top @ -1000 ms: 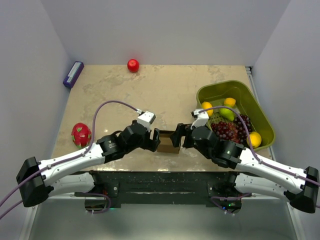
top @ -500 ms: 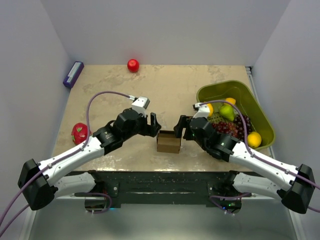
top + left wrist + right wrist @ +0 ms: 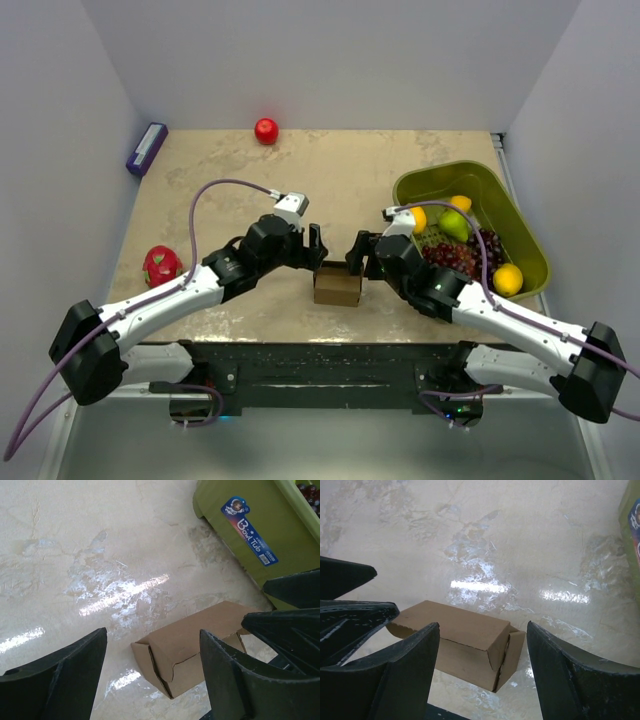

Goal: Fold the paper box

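Brown cardboard, only partly folded, not yet closed: the paper box (image 3: 338,287) lies on the marbled table (image 3: 220,180) at lower centre of the overhead view. The left gripper (image 3: 316,250) and right gripper (image 3: 357,255) face each other just above its far edge, both with jaws spread wide and holding nothing. A green basket (image 3: 440,175) of fruit sits at right, an apple (image 3: 266,130) at top centre and a dragon fruit (image 3: 162,266) at left.

Left wrist view: the box sits at lower centre, seen between this gripper's dark fingers (image 3: 60,675), end seam towards the camera. The basket wall (blue label (image 3: 248,531)) fills the upper right.

Right wrist view: the box lies at lower centre in the wide gap between the fingers (image 3: 570,670); whether they touch it cannot be told
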{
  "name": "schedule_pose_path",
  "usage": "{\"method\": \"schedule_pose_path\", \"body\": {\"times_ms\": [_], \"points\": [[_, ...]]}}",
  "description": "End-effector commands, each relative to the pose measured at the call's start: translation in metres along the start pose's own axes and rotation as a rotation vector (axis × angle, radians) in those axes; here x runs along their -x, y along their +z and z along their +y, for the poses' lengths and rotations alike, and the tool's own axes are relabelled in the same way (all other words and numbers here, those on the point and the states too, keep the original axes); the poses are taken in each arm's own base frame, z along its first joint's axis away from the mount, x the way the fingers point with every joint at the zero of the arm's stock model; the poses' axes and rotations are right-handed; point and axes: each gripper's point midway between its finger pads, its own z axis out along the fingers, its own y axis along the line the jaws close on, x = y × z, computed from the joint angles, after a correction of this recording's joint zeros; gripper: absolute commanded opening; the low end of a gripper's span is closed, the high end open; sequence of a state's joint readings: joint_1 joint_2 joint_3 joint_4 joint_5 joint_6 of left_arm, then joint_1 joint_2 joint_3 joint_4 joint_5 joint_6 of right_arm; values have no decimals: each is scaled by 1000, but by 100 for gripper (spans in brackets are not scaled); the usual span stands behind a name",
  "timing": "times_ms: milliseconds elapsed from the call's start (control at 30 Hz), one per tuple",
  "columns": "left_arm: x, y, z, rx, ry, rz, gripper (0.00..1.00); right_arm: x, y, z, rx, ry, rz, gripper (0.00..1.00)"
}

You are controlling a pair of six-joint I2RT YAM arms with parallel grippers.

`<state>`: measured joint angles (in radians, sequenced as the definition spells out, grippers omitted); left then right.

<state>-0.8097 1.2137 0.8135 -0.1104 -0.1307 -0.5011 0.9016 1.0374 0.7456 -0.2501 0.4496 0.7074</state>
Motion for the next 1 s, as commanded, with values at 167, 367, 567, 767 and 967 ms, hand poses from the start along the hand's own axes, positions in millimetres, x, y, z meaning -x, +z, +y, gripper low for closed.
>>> {"method": "schedule_pose_path", "body": {"times_ms": [167, 367, 567, 767, 967], "points": [[-4, 7, 6, 8, 8, -23, 77, -9, 11, -4, -10, 17, 2, 72], [-24, 9, 9, -3, -9, 21, 72, -18, 11, -7, -16, 20, 28, 69], [-37, 6, 14, 2, -27, 41, 70, -30, 11, -11, -16, 34, 59, 65], [-47, 5, 18, 4, -44, 54, 70, -38, 13, -13, -16, 44, 79, 62], [-41, 1, 15, -4, -55, 35, 70, -47, 12, -18, -16, 63, 88, 57]]}}
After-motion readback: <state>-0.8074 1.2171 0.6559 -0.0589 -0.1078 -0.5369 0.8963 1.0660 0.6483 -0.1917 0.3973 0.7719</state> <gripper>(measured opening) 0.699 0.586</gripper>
